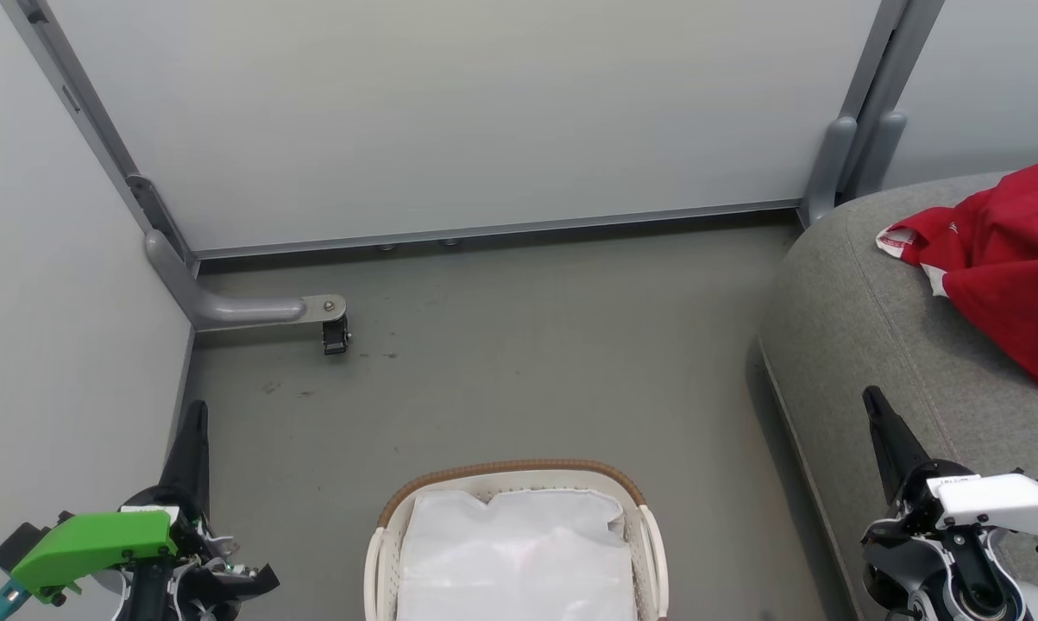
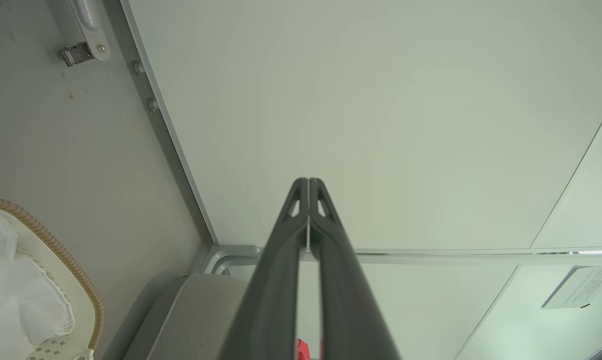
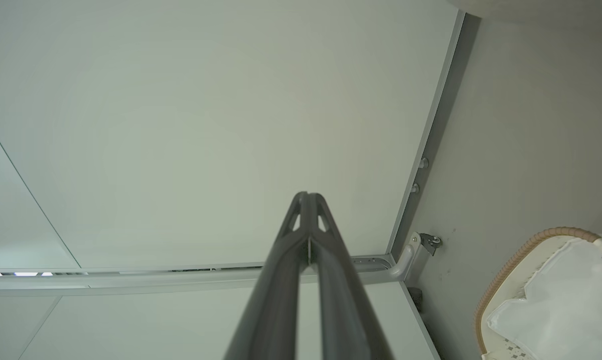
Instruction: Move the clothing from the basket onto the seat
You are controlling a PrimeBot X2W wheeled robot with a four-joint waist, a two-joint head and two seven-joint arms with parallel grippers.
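The left gripper [image 2: 308, 182] and right gripper [image 3: 308, 196] are holding their jaws pressed together, empty; the clothing [image 1: 1002, 259] is lying on the seat [image 1: 855, 328].

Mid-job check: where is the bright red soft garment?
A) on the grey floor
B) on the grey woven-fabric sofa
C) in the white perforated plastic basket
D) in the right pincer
B: the bright red soft garment lies on the grey woven-fabric sofa; the white perforated plastic basket shows its white cloth liner.
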